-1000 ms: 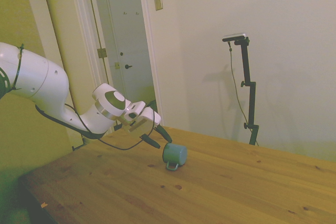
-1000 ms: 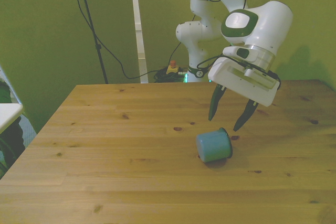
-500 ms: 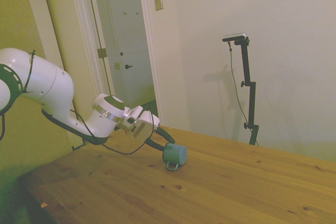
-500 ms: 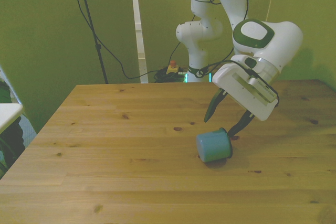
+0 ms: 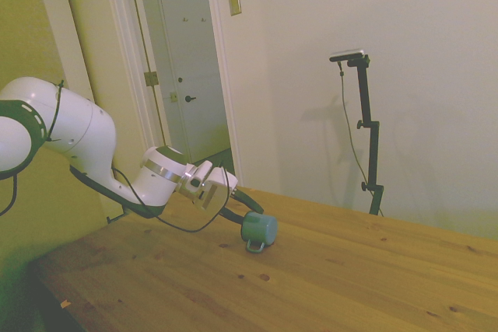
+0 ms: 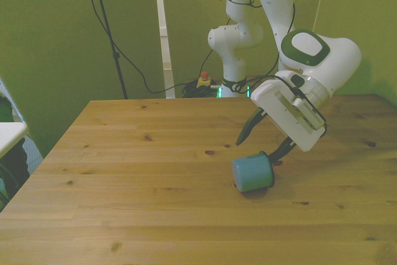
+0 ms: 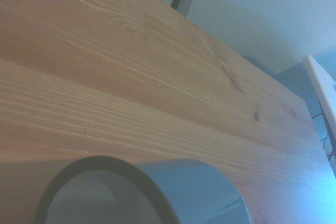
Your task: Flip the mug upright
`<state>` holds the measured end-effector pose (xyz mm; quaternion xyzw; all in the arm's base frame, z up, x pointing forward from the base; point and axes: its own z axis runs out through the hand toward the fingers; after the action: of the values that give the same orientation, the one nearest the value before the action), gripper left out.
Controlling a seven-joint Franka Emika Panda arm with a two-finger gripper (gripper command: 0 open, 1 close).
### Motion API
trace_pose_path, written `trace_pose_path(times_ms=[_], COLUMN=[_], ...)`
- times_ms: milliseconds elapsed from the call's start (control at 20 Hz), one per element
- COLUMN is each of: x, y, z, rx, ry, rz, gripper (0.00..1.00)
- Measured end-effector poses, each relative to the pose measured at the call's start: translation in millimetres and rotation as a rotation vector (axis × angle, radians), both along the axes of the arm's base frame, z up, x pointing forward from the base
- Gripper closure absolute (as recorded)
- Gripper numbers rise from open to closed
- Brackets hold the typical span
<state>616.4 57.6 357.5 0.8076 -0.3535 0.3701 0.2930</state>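
The teal mug [image 6: 252,172] lies on its side on the wooden table [image 6: 155,172], its mouth turned toward the arm and its base toward the left of the front view. In the side view the mug [image 5: 259,228] rests with its loop handle [image 5: 255,246] against the tabletop. My gripper [image 6: 257,151] is open and tilted low, with one dark finger on each side of the mug's rim end; I cannot tell if they touch it. It appears in the side view as the gripper [image 5: 243,213] right behind the mug. The wrist view shows the mug's rim [image 7: 68,178] close up.
A white object [image 6: 9,131] sits off the table at the front view's left edge. The table runs off the bottom of the front view. A door [image 5: 191,60] and a plain wall stand behind the table in the side view.
The gripper has tilted further over, bringing its open fingers around the mug's rim end. The mug has not moved.
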Motion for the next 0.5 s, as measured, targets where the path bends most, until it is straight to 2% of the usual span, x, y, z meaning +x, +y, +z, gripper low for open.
trace_pose_path(times_ms=[50,100,500], x=[0.7,1.5,8.0], y=[-0.6,-1.5,-9.0], z=[-0.8,-1.1,-4.7], rx=[-0.002,-0.005,-0.023], ry=[-0.002,-0.004,-0.024], rz=[-0.003,-0.008,-0.032], gripper=[0.00,1.00,1.00])
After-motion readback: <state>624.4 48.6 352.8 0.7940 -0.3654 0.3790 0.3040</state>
